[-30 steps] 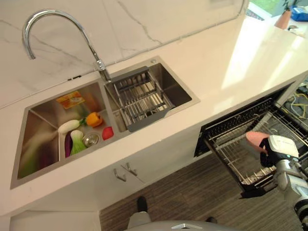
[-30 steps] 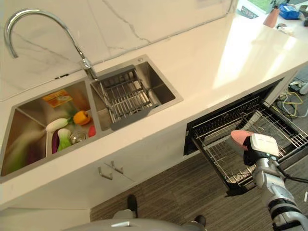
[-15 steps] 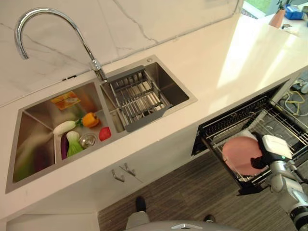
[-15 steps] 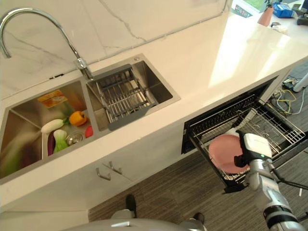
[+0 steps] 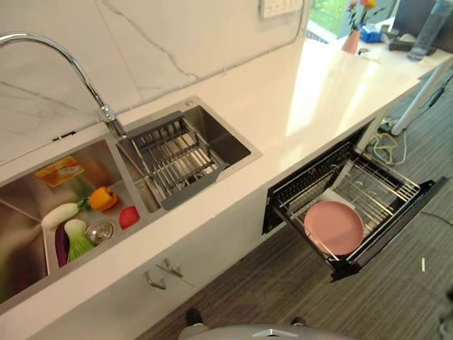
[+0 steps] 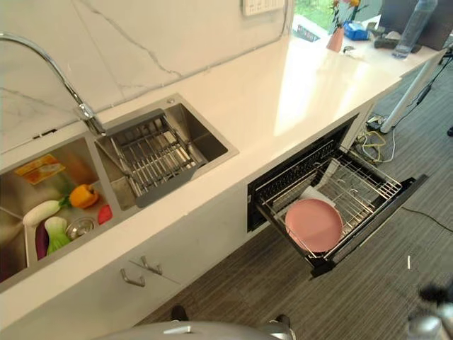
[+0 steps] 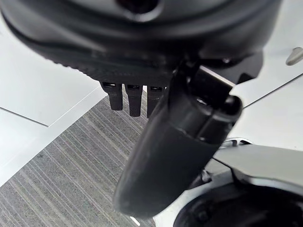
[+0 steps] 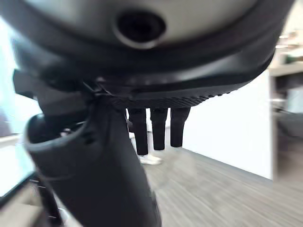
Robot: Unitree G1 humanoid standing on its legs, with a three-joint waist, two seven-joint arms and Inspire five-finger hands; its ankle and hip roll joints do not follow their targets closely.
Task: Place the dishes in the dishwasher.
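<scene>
A pink plate (image 5: 334, 227) lies flat in the pulled-out lower rack (image 5: 386, 185) of the open dishwasher under the counter. A white dish (image 6: 312, 195) shows just behind it in the rack. Nothing touches the plate. In the right wrist view my right hand (image 8: 158, 126) is open, its fingers straight over the wood floor with nothing in them. My left hand (image 7: 129, 98) is open too, hanging over the floor beside white cabinet fronts, its thumb (image 7: 175, 156) close to the camera.
The white counter (image 5: 311, 92) runs above the dishwasher. A double sink holds a wire drain basket (image 5: 173, 159) and vegetables (image 5: 85, 216) under a curved tap (image 5: 106, 113). Cabinet handles (image 5: 161, 273) sit below. A vase (image 5: 352, 39) stands at the counter's far end.
My right hand has let go of the pink plate, which now lies in the rack, and has drawn back to the lower right. The camera has swung, shifting the whole scene.
</scene>
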